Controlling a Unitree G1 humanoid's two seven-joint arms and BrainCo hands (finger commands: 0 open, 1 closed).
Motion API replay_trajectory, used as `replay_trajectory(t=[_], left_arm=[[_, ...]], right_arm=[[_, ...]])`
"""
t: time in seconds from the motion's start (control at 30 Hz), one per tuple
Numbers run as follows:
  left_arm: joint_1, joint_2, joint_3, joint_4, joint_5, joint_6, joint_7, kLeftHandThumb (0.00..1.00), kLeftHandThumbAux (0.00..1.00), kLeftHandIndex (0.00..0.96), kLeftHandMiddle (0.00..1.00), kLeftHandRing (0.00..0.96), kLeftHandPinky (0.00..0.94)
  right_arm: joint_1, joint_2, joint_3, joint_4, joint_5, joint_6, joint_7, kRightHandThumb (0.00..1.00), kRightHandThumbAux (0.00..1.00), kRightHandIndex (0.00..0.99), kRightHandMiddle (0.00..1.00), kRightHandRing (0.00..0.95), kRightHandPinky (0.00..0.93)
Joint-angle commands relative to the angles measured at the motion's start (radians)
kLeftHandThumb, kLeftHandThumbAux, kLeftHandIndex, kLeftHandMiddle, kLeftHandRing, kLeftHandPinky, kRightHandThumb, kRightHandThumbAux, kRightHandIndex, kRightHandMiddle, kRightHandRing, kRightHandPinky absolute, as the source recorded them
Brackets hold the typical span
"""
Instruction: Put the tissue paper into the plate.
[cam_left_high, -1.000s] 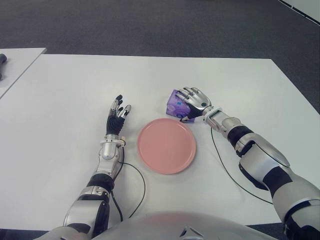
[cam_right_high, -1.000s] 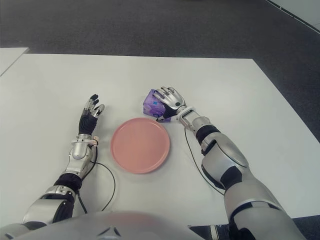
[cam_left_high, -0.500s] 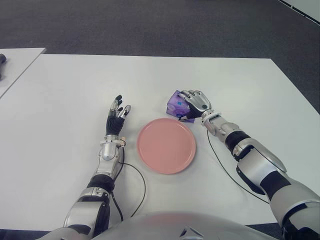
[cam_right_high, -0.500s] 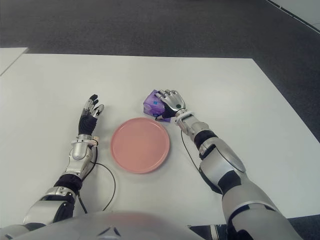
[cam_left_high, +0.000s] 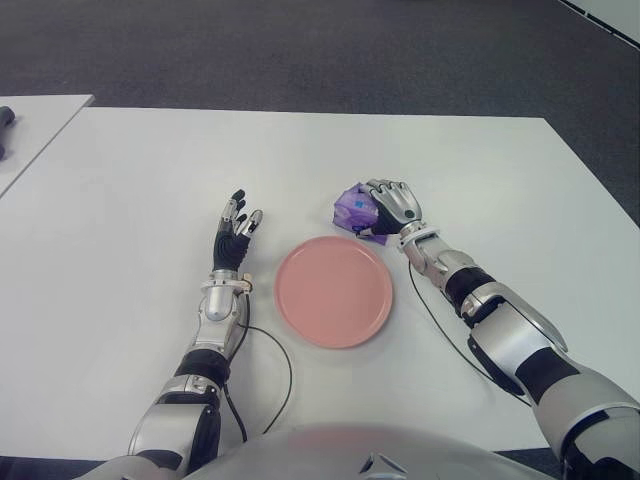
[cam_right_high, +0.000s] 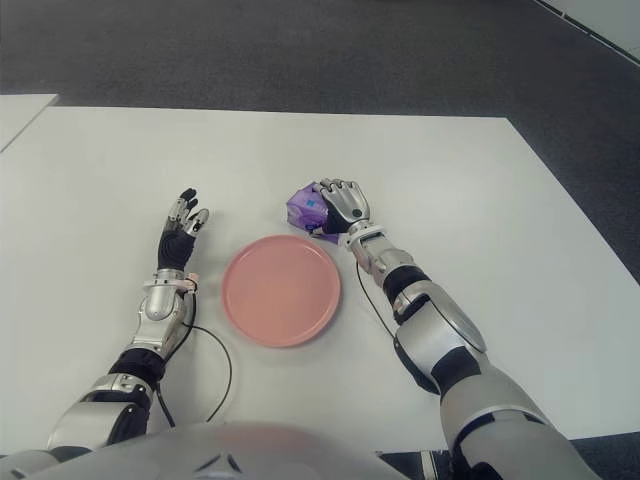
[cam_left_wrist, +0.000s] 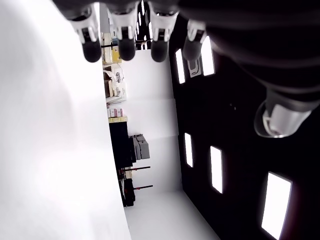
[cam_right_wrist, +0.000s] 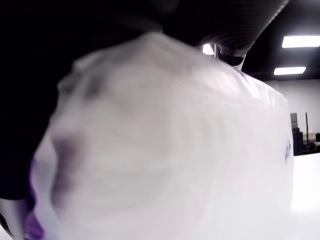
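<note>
Moved: right hand (cam_left_high: 393, 207) curled tighter over tissue pack (cam_left_high: 353, 208).
Grip: fingers closed around pack, beside plate (cam_left_high: 333, 291).
Left hand (cam_left_high: 236, 235): spread, empty.
Risk: slippery wrapper, could slip on lift.

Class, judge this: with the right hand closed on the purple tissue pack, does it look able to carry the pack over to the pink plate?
Probably yes. The right hand grips the tissue pack just beyond the plate, with only bare table between. The open left hand shows left of the plate, out of the way.
</note>
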Motion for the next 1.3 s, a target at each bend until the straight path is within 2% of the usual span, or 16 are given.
replay_trajectory(t=[0.03,0.67,1.03,1.3], left_arm=[[0.029,-0.009,-0.011,0.026,0.019,-0.006,0.015,0.000,0.407,0.000,0.000,0.000,0.000],[0.020,-0.014,-0.010,0.039,0.011,-0.006,0.013,0.000,0.429,0.000,0.000,0.000,0.000],[0.010,-0.013,-0.007,0.051,0.006,-0.006,0.011,0.000,0.432,0.000,0.000,0.000,0.000],[0.006,-0.008,-0.008,0.050,0.011,-0.007,0.012,0.000,0.427,0.000,0.000,0.000,0.000]], right_arm=[[0.075,0.005,0.003,0.013,0.006,-0.026,0.042,0.746,0.709,0.441,0.843,0.828,0.800],[0.093,-0.012,-0.003,-0.017,0.004,-0.102,0.012,0.749,0.709,0.440,0.878,0.864,0.858],[0.085,-0.012,0.000,-0.023,-0.007,-0.085,-0.005,0.748,0.710,0.440,0.865,0.850,0.786],[0.042,-0.064,-0.097,-0.133,0.057,-0.123,-0.037,0.748,0.710,0.440,0.866,0.850,0.809]])
